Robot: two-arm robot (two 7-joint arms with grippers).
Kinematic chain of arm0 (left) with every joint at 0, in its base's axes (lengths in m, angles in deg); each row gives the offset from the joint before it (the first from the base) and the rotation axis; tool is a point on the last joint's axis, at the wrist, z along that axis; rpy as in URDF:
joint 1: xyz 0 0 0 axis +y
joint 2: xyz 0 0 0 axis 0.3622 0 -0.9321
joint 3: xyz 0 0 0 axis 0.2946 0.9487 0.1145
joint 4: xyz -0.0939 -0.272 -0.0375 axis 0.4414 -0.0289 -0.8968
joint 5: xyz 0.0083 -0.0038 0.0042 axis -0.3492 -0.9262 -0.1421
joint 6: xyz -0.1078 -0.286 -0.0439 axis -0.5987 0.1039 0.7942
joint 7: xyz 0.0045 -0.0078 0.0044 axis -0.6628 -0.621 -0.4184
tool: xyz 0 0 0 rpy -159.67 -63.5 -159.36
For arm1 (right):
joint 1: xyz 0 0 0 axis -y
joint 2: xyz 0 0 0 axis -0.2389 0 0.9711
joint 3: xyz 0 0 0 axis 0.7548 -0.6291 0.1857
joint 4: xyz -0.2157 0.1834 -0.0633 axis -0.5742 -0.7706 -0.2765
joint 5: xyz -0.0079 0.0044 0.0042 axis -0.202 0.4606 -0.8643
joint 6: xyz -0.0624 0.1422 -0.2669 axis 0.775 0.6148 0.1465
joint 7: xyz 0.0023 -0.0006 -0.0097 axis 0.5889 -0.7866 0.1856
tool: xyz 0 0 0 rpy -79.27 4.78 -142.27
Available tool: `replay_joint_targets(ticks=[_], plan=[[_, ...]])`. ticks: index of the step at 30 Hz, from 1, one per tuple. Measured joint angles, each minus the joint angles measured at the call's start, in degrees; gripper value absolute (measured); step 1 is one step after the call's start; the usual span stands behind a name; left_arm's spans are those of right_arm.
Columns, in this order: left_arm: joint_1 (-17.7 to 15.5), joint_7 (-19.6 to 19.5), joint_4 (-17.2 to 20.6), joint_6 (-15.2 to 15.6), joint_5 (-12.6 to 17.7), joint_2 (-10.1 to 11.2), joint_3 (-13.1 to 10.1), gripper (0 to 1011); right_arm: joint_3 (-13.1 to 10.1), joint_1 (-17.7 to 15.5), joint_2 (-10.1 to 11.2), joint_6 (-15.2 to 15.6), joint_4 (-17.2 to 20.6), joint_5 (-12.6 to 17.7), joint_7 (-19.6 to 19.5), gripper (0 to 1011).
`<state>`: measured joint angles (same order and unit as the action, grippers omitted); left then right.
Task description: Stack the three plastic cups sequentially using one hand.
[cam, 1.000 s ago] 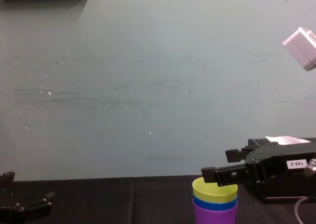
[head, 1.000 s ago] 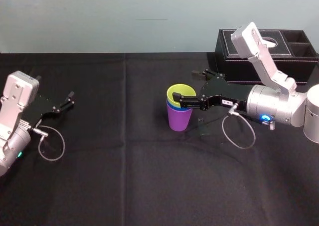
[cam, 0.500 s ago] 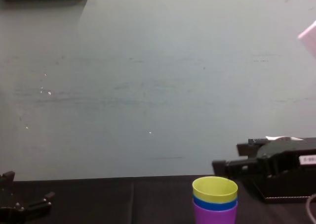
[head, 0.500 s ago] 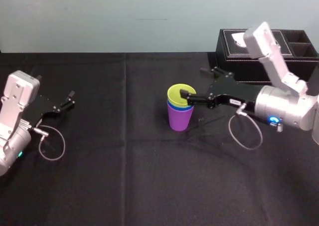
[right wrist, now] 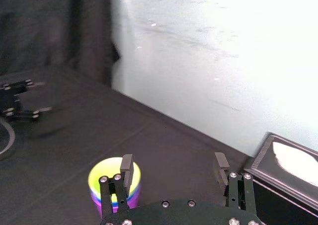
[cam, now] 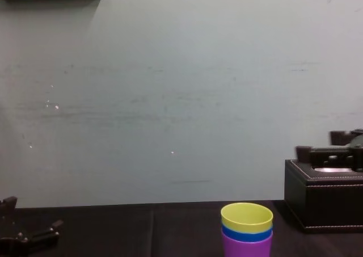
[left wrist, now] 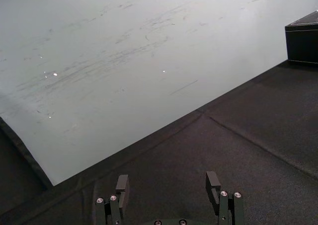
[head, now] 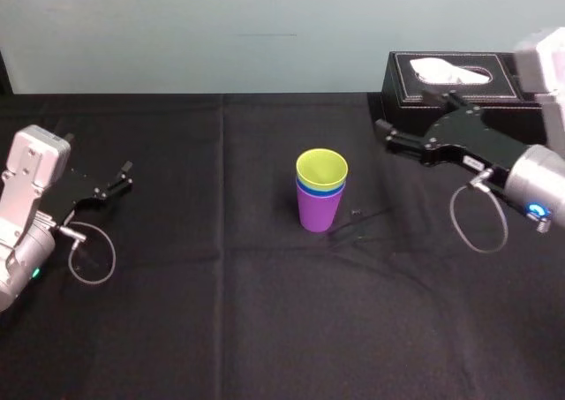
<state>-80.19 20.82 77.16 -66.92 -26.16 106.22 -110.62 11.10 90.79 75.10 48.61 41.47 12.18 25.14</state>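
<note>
The three plastic cups stand nested upright at the table's middle: a yellow-green cup (head: 321,168) on top, the blue cup's rim (head: 320,188) below it, and the purple cup (head: 318,212) at the bottom. From the chest the stack (cam: 247,231) is at the lower edge, and the right wrist view has the stack (right wrist: 108,183) behind one finger. My right gripper (head: 411,117) hovers to the right of the cups, well apart from them, open and empty (right wrist: 173,165). The left gripper (head: 97,160) rests open at the far left (left wrist: 167,181).
A black tissue box (head: 477,86) with a white tissue sits at the back right, just behind my right gripper; from the chest the tissue box (cam: 323,197) is at the right. Black cloth covers the table (head: 221,312). A pale wall stands behind.
My right gripper has drawn back to the right, away from the stacked cups, and risen toward the tissue box. The cups stay nested and still. The left arm has not moved.
</note>
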Motion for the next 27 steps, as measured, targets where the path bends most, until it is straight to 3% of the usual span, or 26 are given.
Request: replay_joint_targets(ticks=[5, 10, 27], plan=[[0.0, 0.0, 0.0, 0.0, 0.0, 0.0, 0.0, 1011, -3.52, -3.28, -0.09, -1.92, -0.25, -0.35, -2.38, 1003], [0.0, 0.0, 0.0, 0.0, 0.0, 0.0, 0.0, 1011, -5.23, -4.98, -0.25, -2.92, -1.32, -1.1, -3.35, 1003], [0.0, 0.0, 0.0, 0.0, 0.0, 0.0, 0.0, 1011, -7.02, -7.8, -1.78, -5.15, -5.19, -4.65, -3.23, 1003]])
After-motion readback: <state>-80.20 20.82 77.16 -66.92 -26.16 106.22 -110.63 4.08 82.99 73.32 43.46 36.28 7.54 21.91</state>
